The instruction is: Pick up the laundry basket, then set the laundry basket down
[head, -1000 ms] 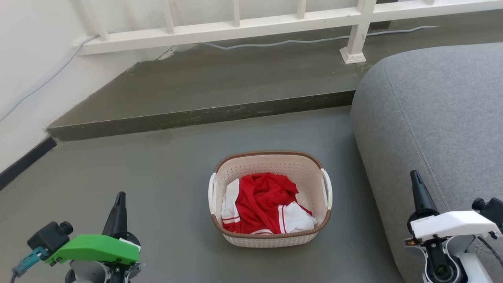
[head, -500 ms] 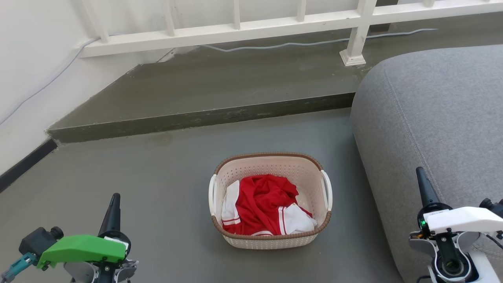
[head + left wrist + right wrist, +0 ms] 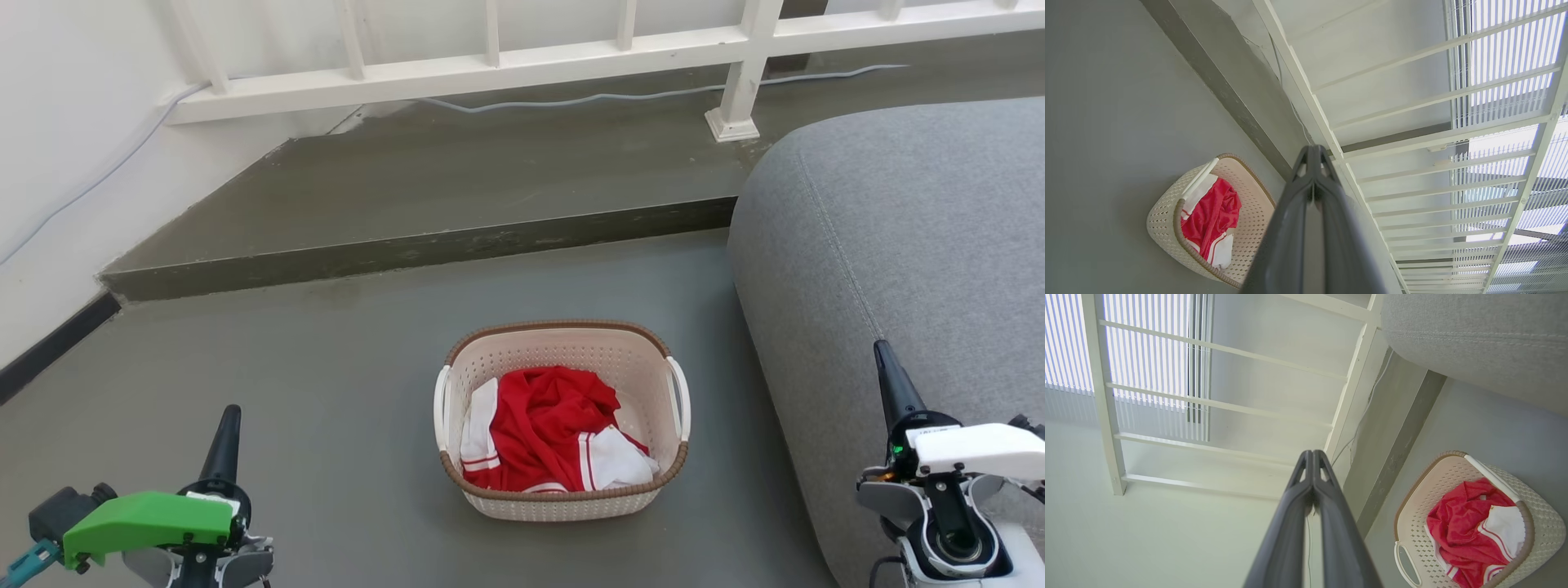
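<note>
The laundry basket point(image 3: 563, 498), cream with perforated walls, a brown rim and white side handles, stands on the grey floor with red and white clothes inside. The left wrist view has the laundry basket point(image 3: 1163, 220) at lower left, and the right wrist view has the laundry basket point(image 3: 1541, 522) at lower right. My left gripper point(image 3: 229, 413) is shut and empty, well to the basket's left near the bottom edge. Shut and empty too, my right gripper point(image 3: 882, 349) hangs to the basket's right, in front of the sofa. Both grippers' tips point(image 3: 1313, 148) point(image 3: 1313, 451) point past the basket toward the railing.
A grey sofa point(image 3: 898, 229) fills the right side, close beside the basket. Behind the basket a raised concrete step point(image 3: 424, 245) runs across, with a white railing point(image 3: 522, 69) and a cable point(image 3: 571, 100) on it. A white wall with dark skirting point(image 3: 49, 343) is at left.
Both grippers have spread slightly outward, away from the basket. The camera has tilted slightly. The basket stays on the floor.
</note>
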